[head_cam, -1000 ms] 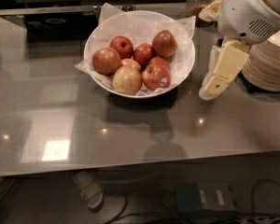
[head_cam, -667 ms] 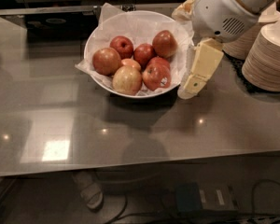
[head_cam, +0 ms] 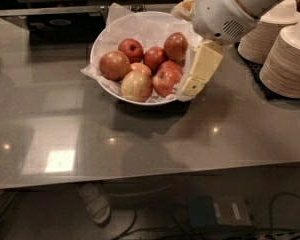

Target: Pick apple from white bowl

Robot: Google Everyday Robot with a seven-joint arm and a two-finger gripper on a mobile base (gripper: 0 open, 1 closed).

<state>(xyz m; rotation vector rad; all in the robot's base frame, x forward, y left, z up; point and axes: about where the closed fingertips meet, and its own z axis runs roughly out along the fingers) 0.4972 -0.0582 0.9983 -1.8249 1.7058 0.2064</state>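
The white bowl (head_cam: pixel 102 41), wide and lined with crinkled white paper, stands at the back middle of the grey counter and holds several apples. Two are large and dull red streaked with yellow-orange: one apple (head_cam: pixel 114 65) at the bowl's left, another (head_cam: pixel 176 46) at its back right. A pale yellow-green apple (head_cam: pixel 136 85) lies at the front and smaller dark red ones (head_cam: pixel 131 49) in the middle. My gripper (head_cam: pixel 190 89), cream-coloured under a white wrist, hangs at the bowl's right rim, beside the front-right apple (head_cam: pixel 166 80). It holds nothing that I can see.
Stacks of small cream paper bowls (head_cam: pixel 290 59) stand on a dark mat at the right, close behind the arm. A dark recessed panel (head_cam: pixel 60 26) lies at the back left. The counter's front edge (head_cam: pixel 140 176) runs across, with cables on the floor below.
My gripper has moved left from beside the paper bowl stacks to the white bowl's right rim. The apples and the bowl have not moved.
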